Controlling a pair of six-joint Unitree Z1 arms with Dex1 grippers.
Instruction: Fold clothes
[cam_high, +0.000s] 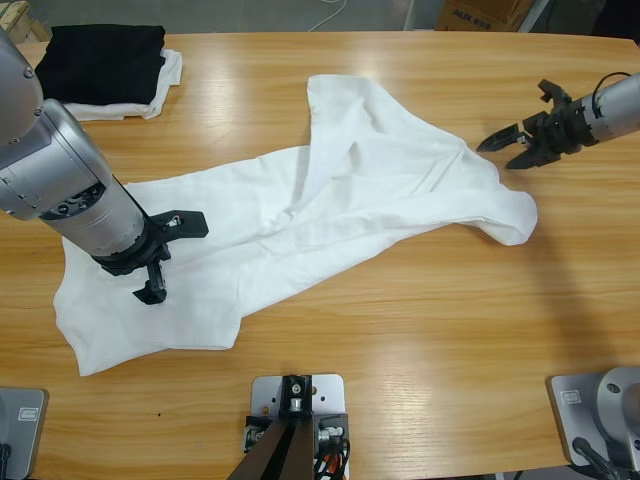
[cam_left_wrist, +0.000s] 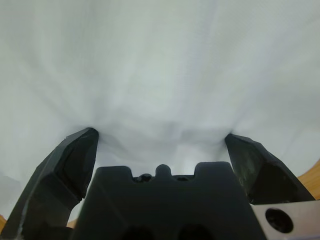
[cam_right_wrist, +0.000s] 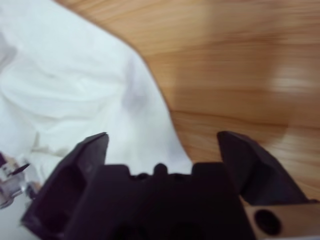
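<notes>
White T-shirt lies crumpled, spread diagonally across table from near left corner toward far right edge; no fold made, whole task left. Left gripper spread over shirt's left part, holding nothing. Right gripper spread, empty, just beside shirt's right end. Folded black garment at far left corner.

Left gripper jaws spread wide, apparently pressed into white T-shirt filling view, table sliver at edge
</notes>
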